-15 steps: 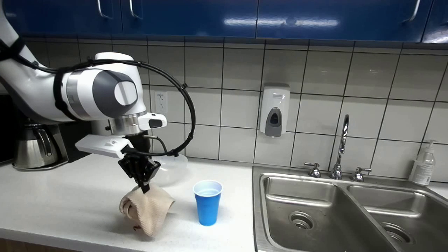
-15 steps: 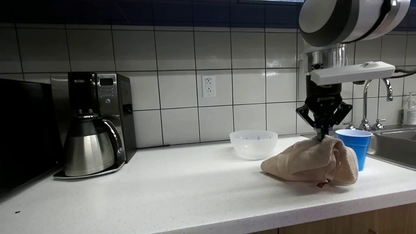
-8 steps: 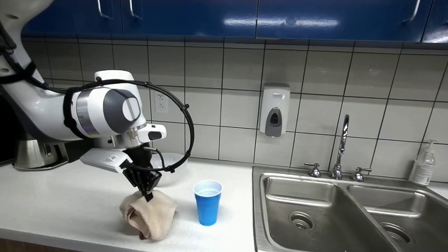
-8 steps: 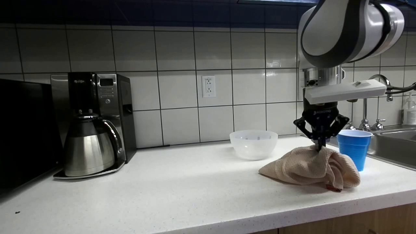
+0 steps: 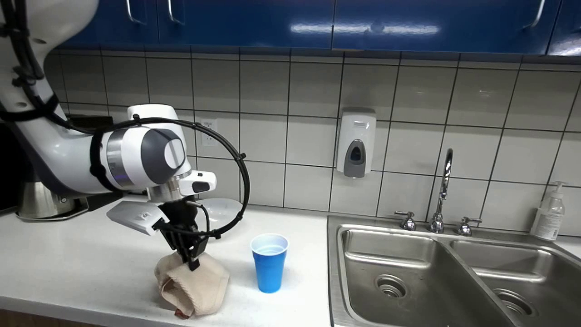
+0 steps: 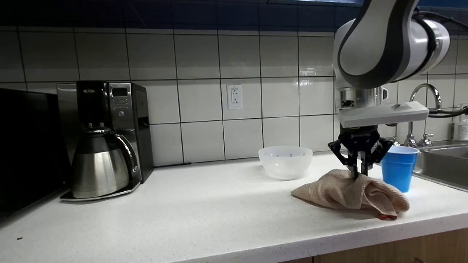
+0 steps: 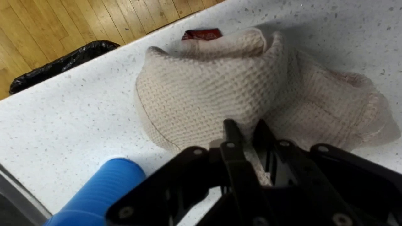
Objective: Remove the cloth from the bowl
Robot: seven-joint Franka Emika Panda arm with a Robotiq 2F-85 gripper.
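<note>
The beige cloth lies crumpled on the counter in both exterior views and fills the middle of the wrist view. Its red tag shows at the counter's front side. The translucent white bowl stands apart behind the cloth, with no cloth seen in it; it is partly hidden by the arm's cable in an exterior view. My gripper points down at the top of the cloth. Its fingers are slightly apart, with cloth showing below the narrow gap in the wrist view.
A blue cup stands close beside the cloth, also in the wrist view. A metal sink lies beyond it. A coffee maker stands at the other end. The counter's front edge runs close to the cloth.
My gripper has moved down with the cloth, which has settled lower and flatter on the counter. The fingers, together before, have now parted a little. The bowl and cup have not moved.
</note>
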